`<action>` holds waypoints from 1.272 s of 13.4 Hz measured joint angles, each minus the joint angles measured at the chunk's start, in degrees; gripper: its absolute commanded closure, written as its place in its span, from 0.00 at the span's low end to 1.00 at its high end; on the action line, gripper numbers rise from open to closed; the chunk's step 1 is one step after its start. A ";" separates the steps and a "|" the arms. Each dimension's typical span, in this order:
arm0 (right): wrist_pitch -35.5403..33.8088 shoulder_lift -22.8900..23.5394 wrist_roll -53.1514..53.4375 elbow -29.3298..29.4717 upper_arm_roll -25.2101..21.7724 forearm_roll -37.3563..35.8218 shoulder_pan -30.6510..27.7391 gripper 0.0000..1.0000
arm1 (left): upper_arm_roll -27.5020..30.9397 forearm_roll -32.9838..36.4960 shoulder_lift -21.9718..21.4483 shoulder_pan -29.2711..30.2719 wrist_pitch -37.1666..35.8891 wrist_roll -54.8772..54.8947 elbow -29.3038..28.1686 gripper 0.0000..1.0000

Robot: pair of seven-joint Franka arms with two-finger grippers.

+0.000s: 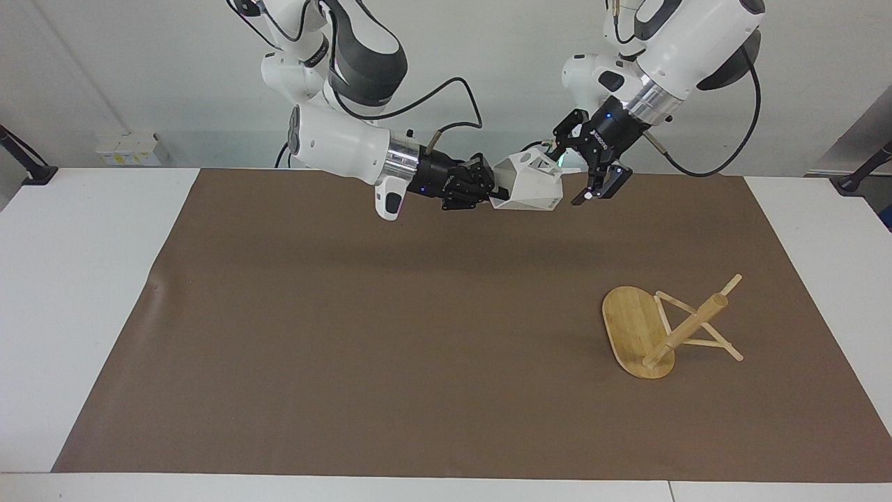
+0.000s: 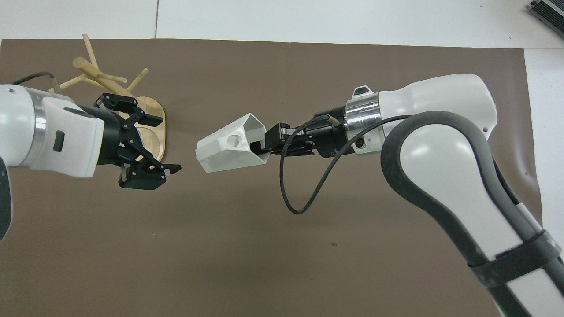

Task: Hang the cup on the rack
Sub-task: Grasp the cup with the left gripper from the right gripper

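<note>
- Facing view: the cup [image 1: 527,183] is seen carried in mid-air by the right gripper [image 1: 488,192], whose fingers are pinched shut on its rim, the cup lying on its side above the mat's [image 1: 390,335] edge nearest the robots.
- Overhead view: the same cup [image 2: 230,144] is shown pointing toward nine o'clock, the hole in its handle turned upward, with the right gripper [image 2: 264,146] gripping it from the three o'clock side.
- The left gripper [image 1: 589,185] is held in the air just beside the cup, at its three o'clock in the facing view, jaws spread wide and nothing between them; no contact with the cup can be made out.
- In the overhead view the left gripper [image 2: 152,160] is seen at nine o'clock of the cup, with a clear gap between them.
- The rack [image 1: 658,331] is found standing upright on the mat toward the left arm's end of the table, its oval base lying flat and its pegs slanting from the post; in the overhead view the rack [image 2: 152,119] is partly covered by the left gripper.
- Done so far, by the look of it: the cup has been picked up and brought to a meeting point between the arms.
- Left to do, as judged: a likely handover to the left gripper and hooking the handle over a peg; nothing is hung yet.
</note>
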 measured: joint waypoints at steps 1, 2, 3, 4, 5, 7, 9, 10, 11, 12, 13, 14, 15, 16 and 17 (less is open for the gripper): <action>0.84 0.04 0.20 -0.01 0.41 0.12 0.00 1.00 | -0.02 0.00 -0.11 -0.10 0.01 0.24 -0.24 0.00; 1.22 0.04 0.55 -0.01 0.59 0.12 0.00 1.00 | 0.01 0.00 -0.21 -0.13 0.11 0.63 -0.37 0.00; 1.26 0.04 0.74 0.00 0.60 0.17 -0.03 1.00 | 0.02 0.00 -0.31 -0.20 0.60 0.85 -0.58 0.00; 1.35 0.04 0.81 0.01 0.59 0.19 -0.13 1.00 | 0.03 0.00 -0.44 -0.43 1.59 0.92 -0.97 0.00; 1.40 0.04 0.83 0.01 0.56 0.19 -0.25 1.00 | 0.04 0.00 -0.58 -0.71 2.71 0.92 -1.44 0.00; 1.42 0.04 0.84 0.01 0.54 0.19 -0.38 1.00 | 0.11 0.00 -0.75 -1.04 3.92 0.88 -1.95 0.00; 1.47 0.04 0.85 0.01 0.57 0.20 -0.37 1.00 | 0.24 0.00 -0.81 -1.11 4.29 0.50 -2.10 0.00; 1.46 0.06 0.85 -0.01 0.63 0.20 -0.30 1.00 | 0.36 -0.02 -0.81 -1.11 4.70 0.18 -2.10 0.00; 1.46 0.09 0.85 -0.05 0.69 0.20 -0.19 1.00 | 0.47 -0.04 -0.82 -1.11 5.26 -0.15 -2.10 0.00; 1.43 0.11 0.85 -0.11 0.77 0.20 -0.14 1.00 | 0.54 -0.05 -0.82 -1.11 5.74 -0.69 -2.10 0.00; 1.41 0.12 0.85 -0.18 0.80 0.20 -0.12 1.00 | 0.56 -0.06 -0.82 -1.11 6.19 -1.50 -2.11 0.00; 1.41 0.12 0.85 -0.22 0.80 0.20 -0.13 1.00 | 0.56 -0.06 -0.82 -1.11 6.58 -2.25 -2.11 0.00; 1.41 0.12 0.85 -0.24 0.80 0.20 -0.13 1.00 | 0.55 -0.07 -0.82 -1.11 6.72 -2.60 -2.11 0.00; 1.40 0.12 0.85 -0.25 0.80 0.20 -0.13 1.00 | 0.55 -0.07 -0.82 -1.12 6.81 -2.80 -2.12 0.00; 1.39 0.12 0.85 -0.27 0.80 0.20 -0.13 1.00 | 0.53 -0.07 -0.82 -1.17 6.97 -2.98 -2.20 0.00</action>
